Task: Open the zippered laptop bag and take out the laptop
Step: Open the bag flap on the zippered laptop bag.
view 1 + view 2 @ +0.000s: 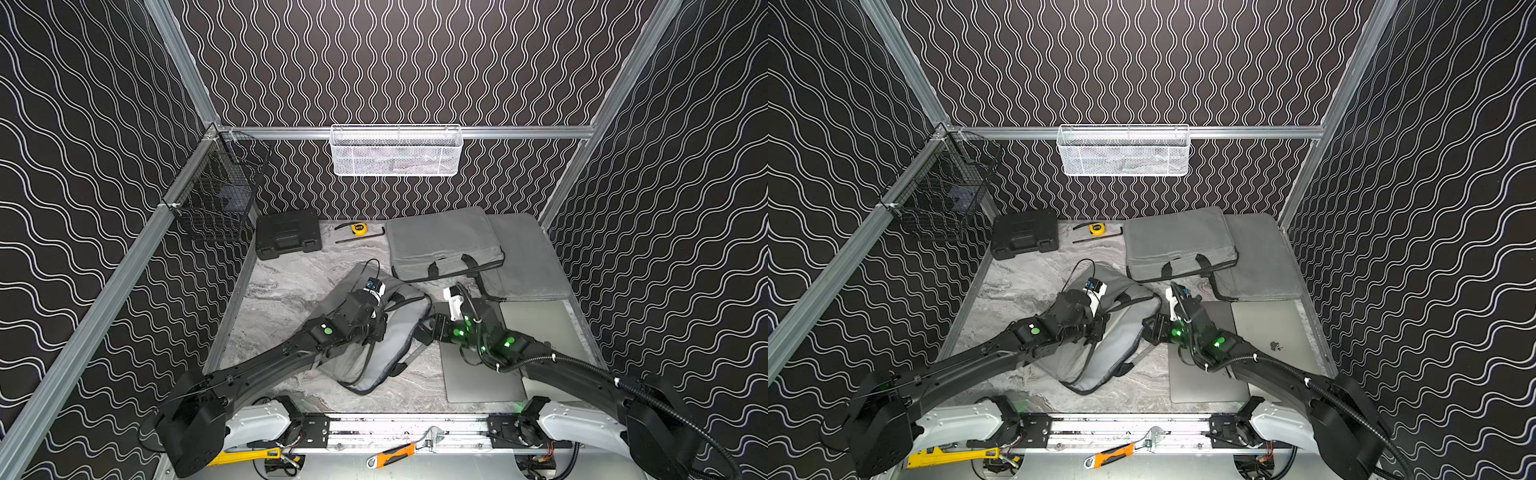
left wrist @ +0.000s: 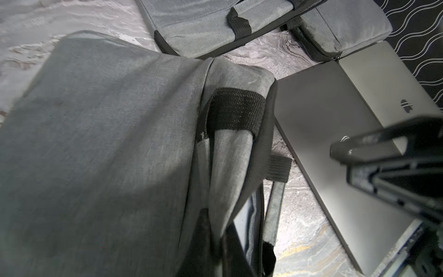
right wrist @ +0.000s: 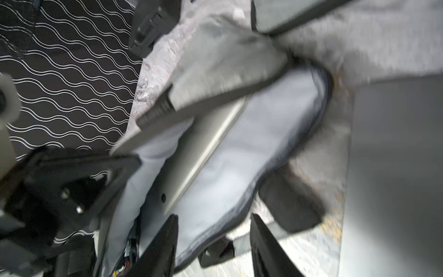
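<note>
Table (image 1: 291, 291) with the grey laptop bag (image 1: 403, 336) lying at its centre, mouth unzipped; the laptop (image 3: 203, 148) sits inside, one edge exposed. Left gripper (image 1: 376, 332) pressed together on the upper flap; right gripper (image 3: 214, 215) spread, fingers either side of the lower rim
</note>
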{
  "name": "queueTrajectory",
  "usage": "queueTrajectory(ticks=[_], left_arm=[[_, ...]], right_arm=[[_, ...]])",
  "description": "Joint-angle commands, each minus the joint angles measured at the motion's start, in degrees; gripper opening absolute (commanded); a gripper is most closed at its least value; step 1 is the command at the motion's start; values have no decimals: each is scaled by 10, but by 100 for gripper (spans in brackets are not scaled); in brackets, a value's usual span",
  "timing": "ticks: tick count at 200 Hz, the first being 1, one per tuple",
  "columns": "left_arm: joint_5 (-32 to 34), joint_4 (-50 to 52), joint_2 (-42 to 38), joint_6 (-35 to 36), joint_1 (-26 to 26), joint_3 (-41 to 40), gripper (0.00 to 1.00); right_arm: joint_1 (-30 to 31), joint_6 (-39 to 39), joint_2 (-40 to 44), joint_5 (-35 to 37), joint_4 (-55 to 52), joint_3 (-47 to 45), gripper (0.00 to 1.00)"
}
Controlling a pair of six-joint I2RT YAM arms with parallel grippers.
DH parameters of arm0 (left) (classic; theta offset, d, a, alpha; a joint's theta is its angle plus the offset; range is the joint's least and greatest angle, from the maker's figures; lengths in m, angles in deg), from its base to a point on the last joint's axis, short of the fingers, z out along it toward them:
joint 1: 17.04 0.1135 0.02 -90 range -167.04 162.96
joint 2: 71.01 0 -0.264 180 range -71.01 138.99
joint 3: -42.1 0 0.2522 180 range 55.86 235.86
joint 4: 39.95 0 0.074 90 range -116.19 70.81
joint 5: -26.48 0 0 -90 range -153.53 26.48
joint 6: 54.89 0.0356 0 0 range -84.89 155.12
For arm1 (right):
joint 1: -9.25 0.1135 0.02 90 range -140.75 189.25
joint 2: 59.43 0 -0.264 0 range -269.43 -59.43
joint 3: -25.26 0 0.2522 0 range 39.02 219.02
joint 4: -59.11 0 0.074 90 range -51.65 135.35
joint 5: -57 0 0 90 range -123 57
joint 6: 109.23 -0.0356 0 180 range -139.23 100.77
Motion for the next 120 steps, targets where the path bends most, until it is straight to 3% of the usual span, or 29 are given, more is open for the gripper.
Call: queueTrajectory(ticks=[1, 64, 82, 120], left_arm=[[-47, -78, 17, -31, 3, 20, 0], [-74, -76, 4, -75, 4, 37, 0], [-73, -73, -7, -83, 4, 36, 0], [-67, -74, -8, -90, 6, 46, 0]], right_arm=[[5, -86, 9, -25, 77, -33, 50], [11, -133, -105, -66, 190, -3, 52], [17, -153, -149, -47, 146, 43, 61], [39, -193, -226, -22, 112, 115, 66]])
